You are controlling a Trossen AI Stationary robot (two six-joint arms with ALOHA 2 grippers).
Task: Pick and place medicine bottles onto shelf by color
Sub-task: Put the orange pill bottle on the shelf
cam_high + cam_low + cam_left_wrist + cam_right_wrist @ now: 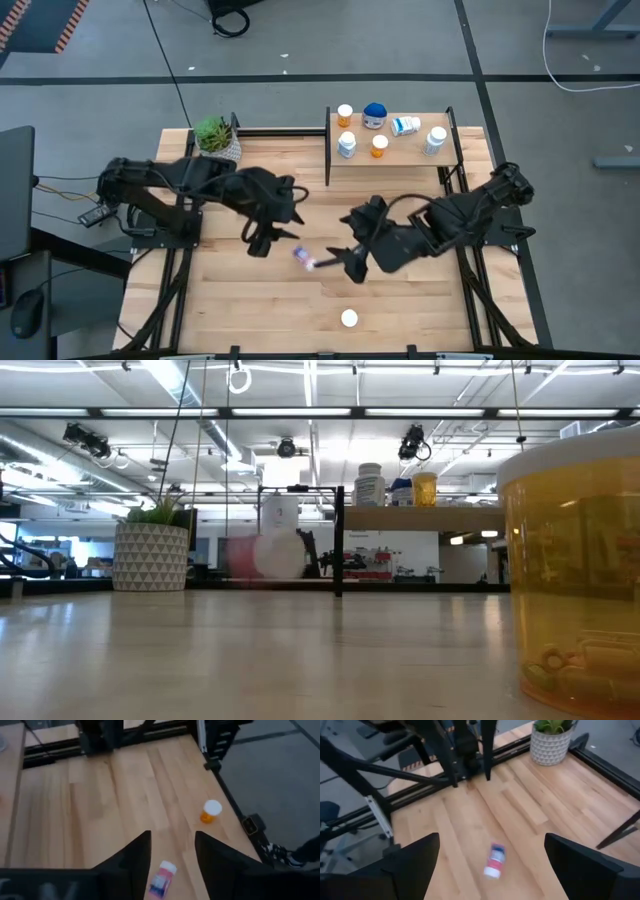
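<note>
Pink bottle [303, 257] is in mid-air above the table between both grippers, not grasped yet.
I judge the step is picking it up: left gripper [262, 236] hovers above it, fingers apart and empty; right gripper [352, 262] near on the other side, spread wide, empty. Next I need to line up over the body and close. Orange bottle [348, 318] waits near the front edge; shelf [410, 155] holds six.

One camera hangs overhead, facing straight down. Another sits at tabletop level, close against an orange translucent pill bottle [575, 575]. Both wrist cameras look down on the same pink-bodied bottle [162, 880].
</note>
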